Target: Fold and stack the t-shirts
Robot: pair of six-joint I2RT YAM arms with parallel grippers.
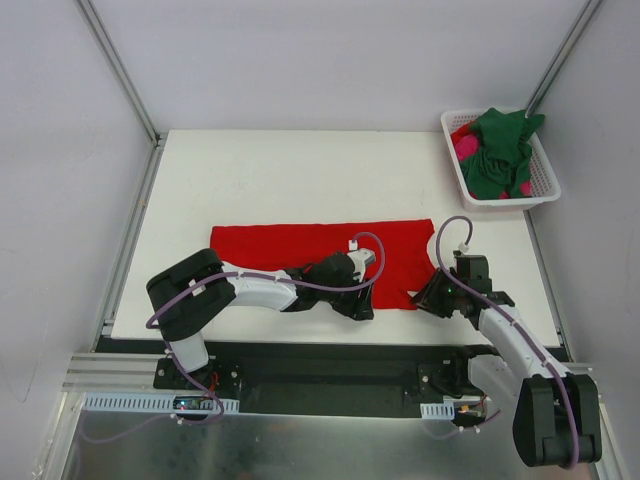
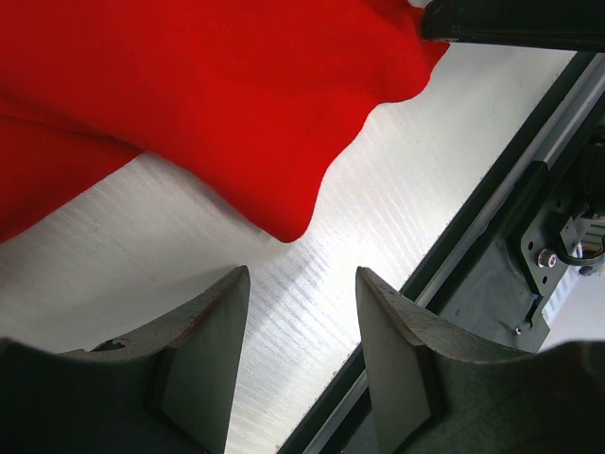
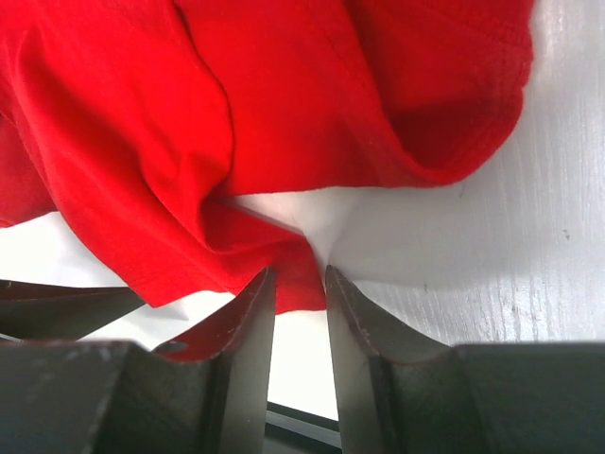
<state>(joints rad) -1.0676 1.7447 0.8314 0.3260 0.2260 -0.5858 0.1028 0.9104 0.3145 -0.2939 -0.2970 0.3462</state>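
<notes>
The red t-shirt (image 1: pixel 300 245) lies as a long flat strip across the middle of the table. It also shows in the left wrist view (image 2: pixel 236 95) and the right wrist view (image 3: pixel 284 95). My left gripper (image 1: pixel 362 308) is open and empty at the shirt's near edge, its fingertips (image 2: pixel 302 274) just short of a hanging cloth corner. My right gripper (image 1: pixel 422 298) is at the shirt's near right corner, jaws (image 3: pixel 300 274) closing on a fold of red cloth. The dark green t-shirt (image 1: pixel 500 150) and the magenta-pink t-shirt (image 1: pixel 466 148) lie crumpled in the basket.
The white slotted basket (image 1: pixel 500 203) stands at the table's far right corner. The table's near edge and a black rail (image 2: pixel 492 218) run close below both grippers. Frame posts stand at the back corners.
</notes>
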